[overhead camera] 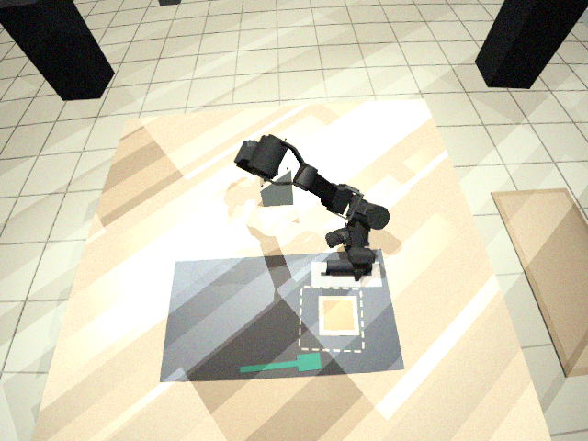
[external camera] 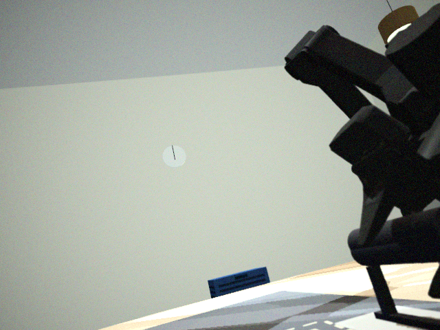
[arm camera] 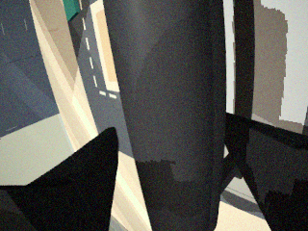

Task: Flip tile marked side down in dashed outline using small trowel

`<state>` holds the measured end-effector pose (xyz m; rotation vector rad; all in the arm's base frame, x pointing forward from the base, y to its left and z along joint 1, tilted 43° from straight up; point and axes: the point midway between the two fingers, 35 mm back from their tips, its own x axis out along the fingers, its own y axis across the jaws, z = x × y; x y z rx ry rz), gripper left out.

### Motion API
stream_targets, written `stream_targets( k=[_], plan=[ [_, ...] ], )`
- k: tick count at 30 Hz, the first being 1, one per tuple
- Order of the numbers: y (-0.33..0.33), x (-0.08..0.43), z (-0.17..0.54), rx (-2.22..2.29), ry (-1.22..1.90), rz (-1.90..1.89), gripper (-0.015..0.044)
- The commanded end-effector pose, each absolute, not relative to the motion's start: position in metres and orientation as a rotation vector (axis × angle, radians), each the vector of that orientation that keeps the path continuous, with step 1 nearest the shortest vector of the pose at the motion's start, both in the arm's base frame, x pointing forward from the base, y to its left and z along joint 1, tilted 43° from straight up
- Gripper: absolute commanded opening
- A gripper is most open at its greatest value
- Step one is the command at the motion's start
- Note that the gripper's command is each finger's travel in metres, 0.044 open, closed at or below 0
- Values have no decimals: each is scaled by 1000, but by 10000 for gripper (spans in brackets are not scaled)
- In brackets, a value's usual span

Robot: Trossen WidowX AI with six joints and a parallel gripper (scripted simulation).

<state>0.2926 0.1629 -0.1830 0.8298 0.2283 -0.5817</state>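
Though the black hand (overhead camera: 356,268) (external camera: 399,264) (arm camera: 168,127) stands moderately open around the thick dark handle (overhead camera: 337,266) (external camera: 401,241) (arm camera: 168,96) of a white plate (overhead camera: 319,279) (external camera: 359,321) (arm camera: 295,63), it seems to have no grip on it. One finger is plainly apart from the handle; whether the other touches, I can't tell from where I stand. The plate appears to rest on the mat (overhead camera: 213,294) (external camera: 248,312) (arm camera: 106,111), just beyond the dashed outline (overhead camera: 306,287) (external camera: 310,324) (arm camera: 89,48).

Inside that outline lies the tile (overhead camera: 338,315) (arm camera: 103,43), flat, orange with a white border; I can't be sure which face is the marked one. Near the opposite edge of the outline lies the green trowel (overhead camera: 309,362) (arm camera: 70,7), flat and ungripped.

What worries me is the withdrawal: a sideways pull could let a finger catch the handle and tip the plate or drag it into the tile. Later, a hasty push with the trowel might slide the tile out of the outline rather than flip it.
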Motion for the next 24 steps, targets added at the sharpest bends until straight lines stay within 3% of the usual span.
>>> stream_targets(
  k=[1,24],
  plan=[
    [163,293,-183,833,227,-581,300],
    [185,250,-164,827,240,-585,300]
  ],
)
